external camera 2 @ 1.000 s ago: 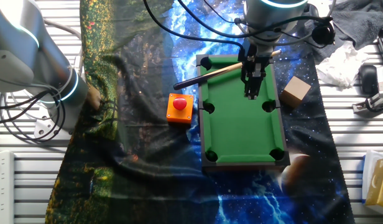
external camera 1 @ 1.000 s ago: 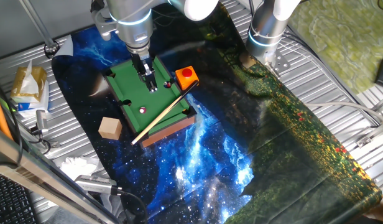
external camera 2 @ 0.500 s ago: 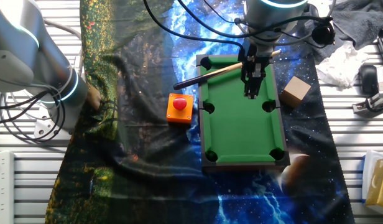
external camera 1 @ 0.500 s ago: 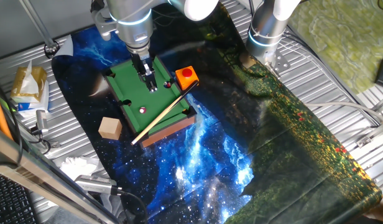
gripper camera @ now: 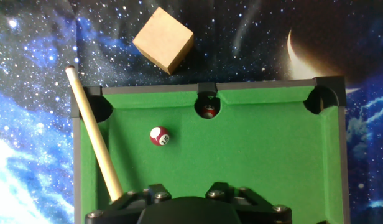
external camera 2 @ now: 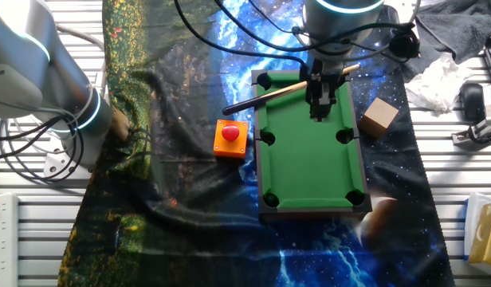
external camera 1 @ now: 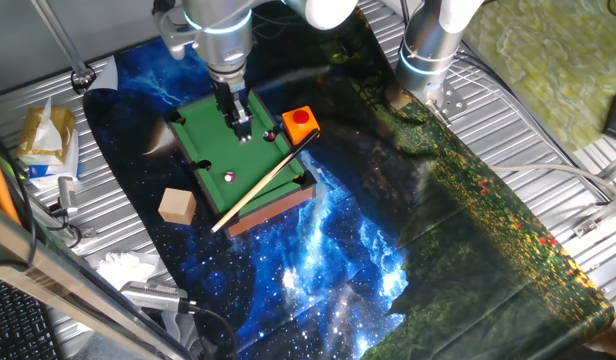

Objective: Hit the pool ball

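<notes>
The pool ball (gripper camera: pixel 159 136) is a tiny glossy red ball with a white spot, resting on the green felt of the mini pool table (external camera 1: pixel 203 140). It also shows in one fixed view (external camera 1: pixel 229 176). My gripper (external camera 1: pixel 243 130) hangs over the felt a short way from the ball, not touching it, with its fingers half open. In the other fixed view the gripper (external camera 2: pixel 318 114) hides the ball. The hand view shows only the black gripper housing (gripper camera: pixel 185 210) at the bottom edge, with the ball ahead and to the left.
A wooden cue (gripper camera: pixel 92 134) lies across the table's end and rim (external camera 1: pixel 263 185). A darker ball (gripper camera: pixel 208 111) sits in the far side pocket. A tan wooden cube (gripper camera: pixel 163 38) stands just outside that rail. An orange block with a red button (external camera 1: pixel 300 121) is on the opposite side.
The gripper has hardly moved. The ball and the cue have not moved.
</notes>
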